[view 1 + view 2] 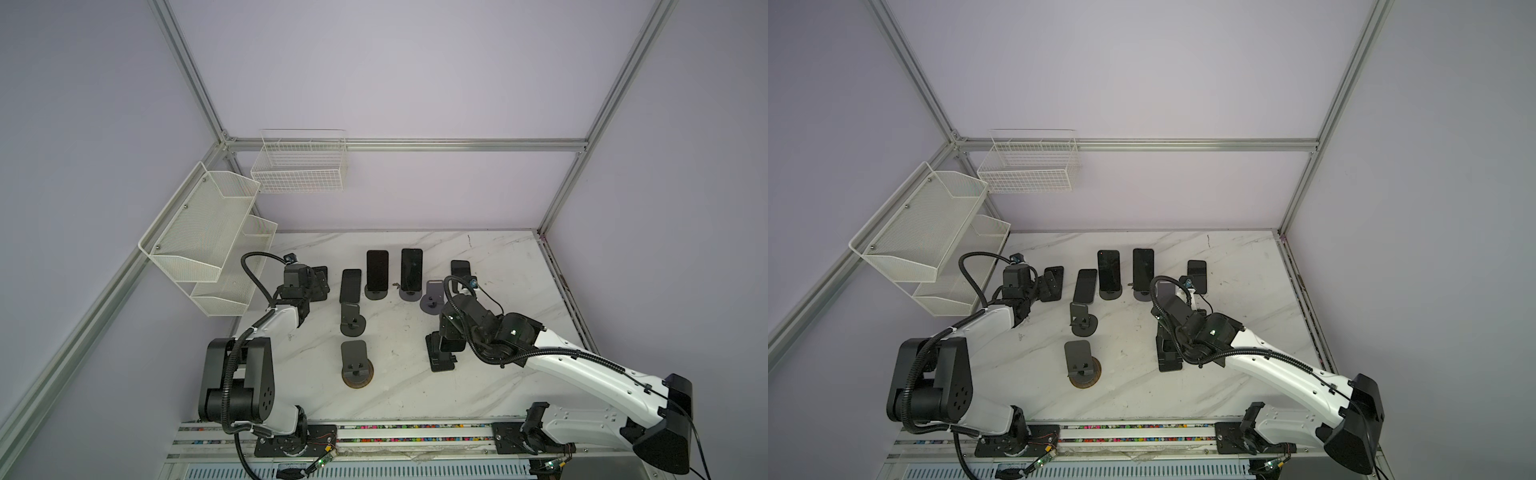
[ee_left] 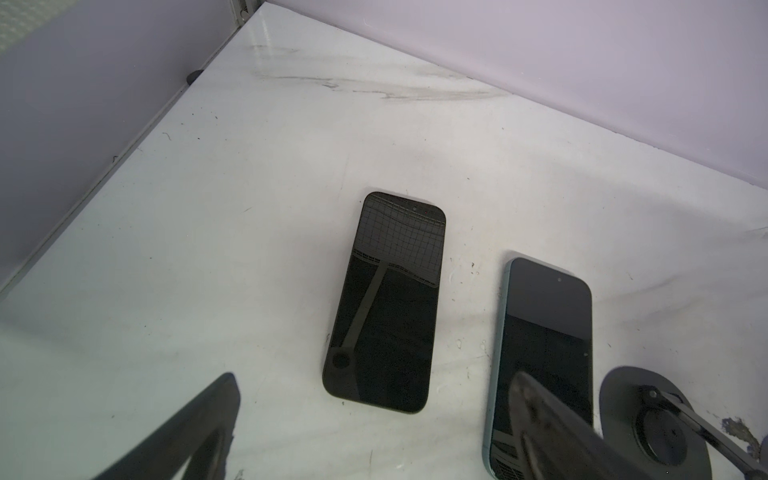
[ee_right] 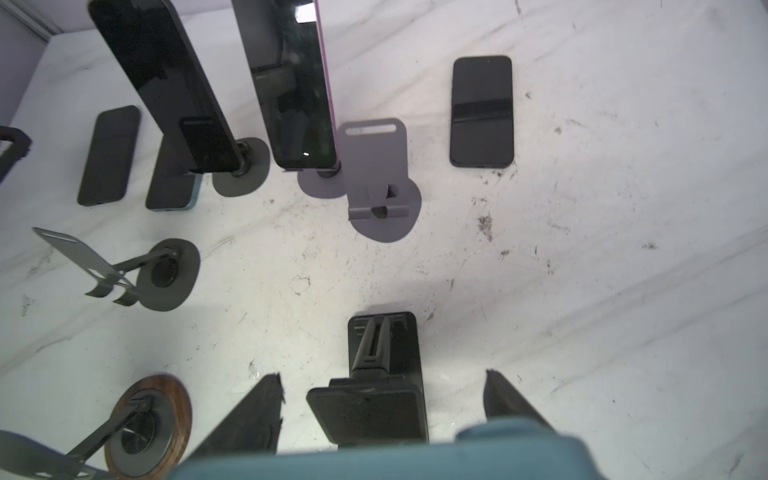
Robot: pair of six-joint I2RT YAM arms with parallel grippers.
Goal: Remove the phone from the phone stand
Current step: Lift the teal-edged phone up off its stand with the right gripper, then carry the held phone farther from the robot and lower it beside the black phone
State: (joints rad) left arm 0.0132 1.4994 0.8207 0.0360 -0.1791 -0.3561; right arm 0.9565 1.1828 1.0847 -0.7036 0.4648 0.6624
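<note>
The right fingers (image 3: 257,415) grip the teal phone (image 3: 395,461) at its phone stand (image 3: 384,332); the left fingers (image 2: 195,432) stand open, empty. Likely rigid, slick, breakable glass: hold its long edges.

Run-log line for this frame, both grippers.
right gripper: shut on teal phone, above black stand | left gripper: open, over black phone lying flat

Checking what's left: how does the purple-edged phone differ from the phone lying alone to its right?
The purple-edged phone stands propped on a stand; the lone phone lies flat on the table. Its rim is purple; the lone phone's rim looks dark. Both screens are dark.
</note>
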